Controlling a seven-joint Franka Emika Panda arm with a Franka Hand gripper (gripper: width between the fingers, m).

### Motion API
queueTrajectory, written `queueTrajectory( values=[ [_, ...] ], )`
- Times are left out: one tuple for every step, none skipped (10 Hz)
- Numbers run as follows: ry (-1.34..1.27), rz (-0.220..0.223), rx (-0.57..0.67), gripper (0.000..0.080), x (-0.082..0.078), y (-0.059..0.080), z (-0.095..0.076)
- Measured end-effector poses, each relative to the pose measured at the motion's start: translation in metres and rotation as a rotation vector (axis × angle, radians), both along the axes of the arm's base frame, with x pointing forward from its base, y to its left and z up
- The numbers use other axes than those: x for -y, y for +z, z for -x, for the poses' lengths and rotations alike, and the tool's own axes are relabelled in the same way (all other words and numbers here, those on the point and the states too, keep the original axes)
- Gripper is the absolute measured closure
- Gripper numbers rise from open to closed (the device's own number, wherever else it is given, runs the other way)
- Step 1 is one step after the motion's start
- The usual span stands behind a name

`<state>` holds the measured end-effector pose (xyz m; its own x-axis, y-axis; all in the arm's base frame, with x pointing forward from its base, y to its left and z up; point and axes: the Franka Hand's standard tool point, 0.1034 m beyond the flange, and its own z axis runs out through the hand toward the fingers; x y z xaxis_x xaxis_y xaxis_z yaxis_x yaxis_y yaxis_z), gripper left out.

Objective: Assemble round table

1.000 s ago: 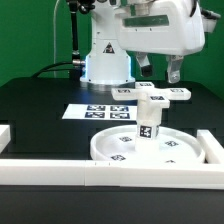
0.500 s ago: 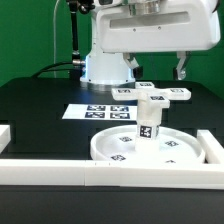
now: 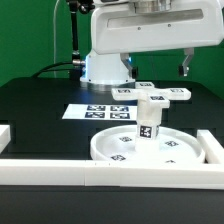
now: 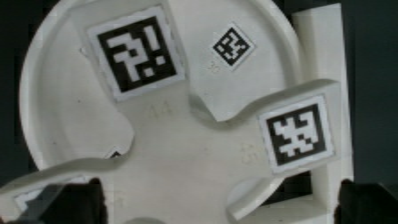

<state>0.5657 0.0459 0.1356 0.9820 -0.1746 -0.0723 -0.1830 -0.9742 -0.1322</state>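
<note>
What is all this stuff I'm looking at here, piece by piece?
disc: one, white, tagged, near the front rail
leg: one, white, upright on the disc
cross base: one, white, on top of the leg
marker board: one, white, flat on the table
rails: white, along the table's front and sides
table: black
arm: one, white, above the parts
fingers: two, dark, apart, empty

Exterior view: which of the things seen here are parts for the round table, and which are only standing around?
Parts of the job:
- round disc
- short leg, standing upright on the disc
- cross-shaped base piece, sitting on top of the leg

Only there:
- gripper, above the base piece
- marker board
- white border rails
- black table
</note>
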Motion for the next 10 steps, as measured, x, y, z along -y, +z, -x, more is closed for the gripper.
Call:
queueTrajectory(
  values=[
    [0.133, -0.002, 0.022, 0.0151, 0.002, -0.002, 0.001],
    [0.250, 0.008, 0.032, 0.0151, 0.001, -0.003, 0.003],
    [0.404, 0.029, 0.051, 0.0151, 0.000, -0.003, 0.002],
    [0.538, 0.059, 0.068, 0.0151, -0.003, -0.004, 0.000],
    [0.633, 0.074, 0.073, 0.0151, -0.004, -0.006, 0.002],
    [0.709, 0.073, 0.076, 0.0151, -0.002, -0.007, 0.002],
    [0.763, 0.070, 0.080, 0.0151, 0.000, -0.008, 0.002],
    [0.808, 0.069, 0.081, 0.0151, 0.002, -0.009, 0.002],
    [0.865, 0.067, 0.084, 0.0151, 0.004, -0.010, 0.002],
    [0.875, 0.066, 0.081, 0.0151, 0.005, -0.012, 0.002]
  ],
)
